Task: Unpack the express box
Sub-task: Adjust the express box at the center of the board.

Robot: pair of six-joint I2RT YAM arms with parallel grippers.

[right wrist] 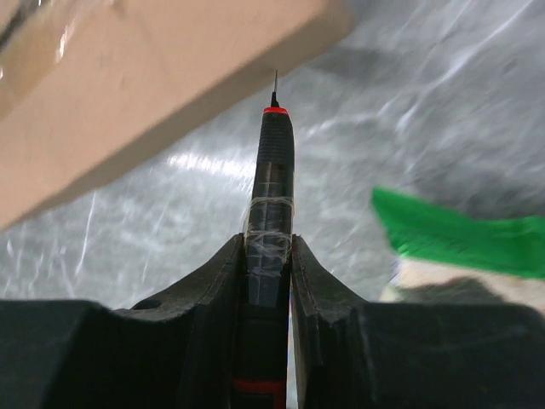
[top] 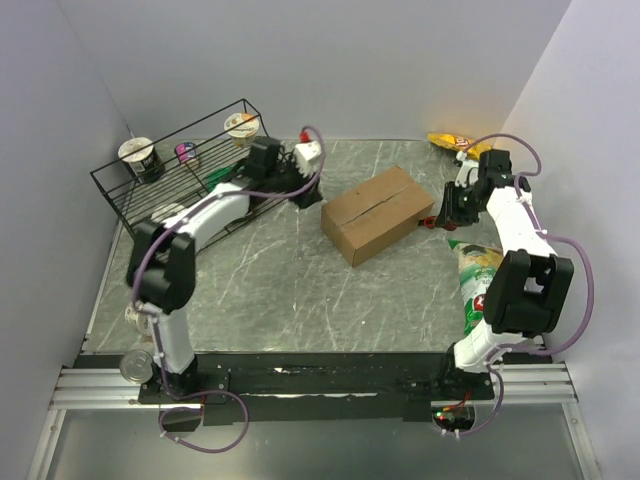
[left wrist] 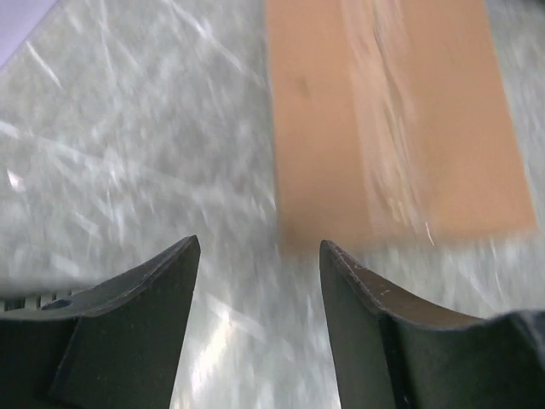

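The express box (top: 378, 213), a plain brown carton with its flaps down and a centre seam, lies on the marble table top. In the left wrist view the express box (left wrist: 392, 119) is blurred, ahead and to the right of my left gripper (left wrist: 260, 243), which is open and empty. My left gripper (top: 303, 192) hovers just off the box's left end. My right gripper (right wrist: 266, 240) is shut on a black pen-shaped cutter (right wrist: 272, 162) with a red ring and a thin needle tip. The tip points at the lower edge of the box (right wrist: 145, 77). My right gripper (top: 440, 215) sits at the box's right end.
A black wire rack (top: 170, 180) holding cups stands at the back left. A white part of the arm is behind my left gripper. A yellow snack bag (top: 450, 141) lies at the back right, a green one (top: 478, 280) under the right arm, and a can (top: 137, 365) by the left base.
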